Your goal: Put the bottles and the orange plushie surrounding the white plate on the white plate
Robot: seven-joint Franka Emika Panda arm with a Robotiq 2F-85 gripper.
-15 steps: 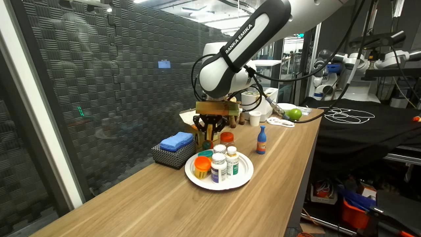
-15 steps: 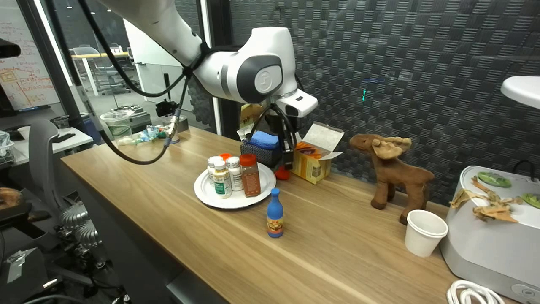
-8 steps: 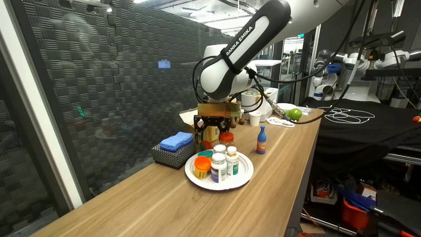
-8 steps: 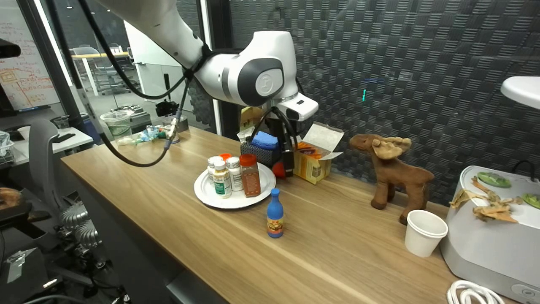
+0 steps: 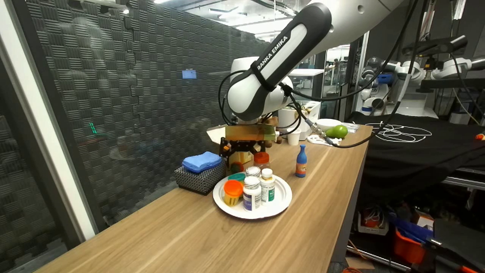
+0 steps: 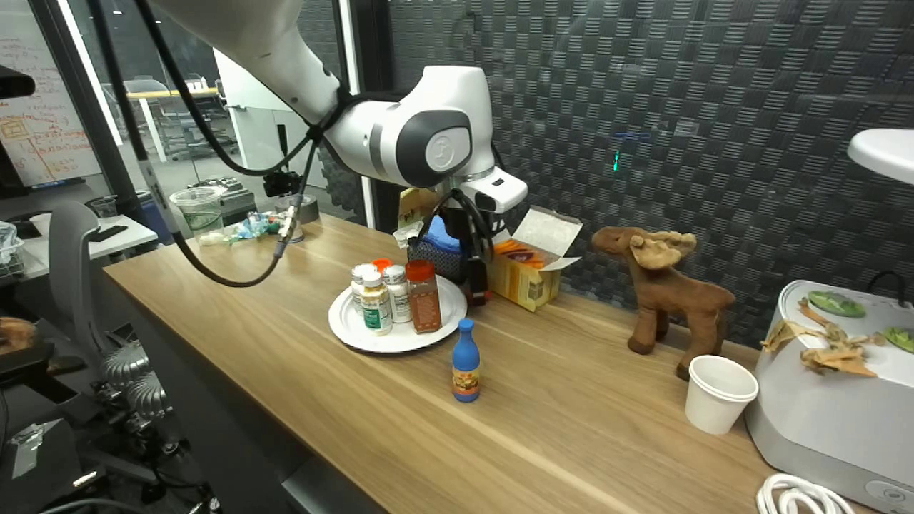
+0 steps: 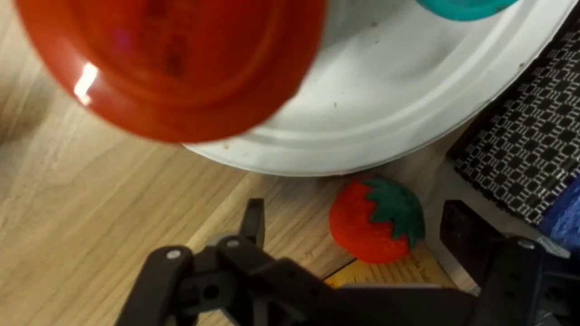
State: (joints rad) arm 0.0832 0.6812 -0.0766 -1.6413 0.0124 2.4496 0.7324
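Near the plate (image 5: 281, 197): box (image 5: 200, 180), carton (image 6: 527, 284)

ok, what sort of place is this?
Probably a robotics lab, maybe in an office building: another robot arm in the background, a marked-up whiteboard, and a chair.
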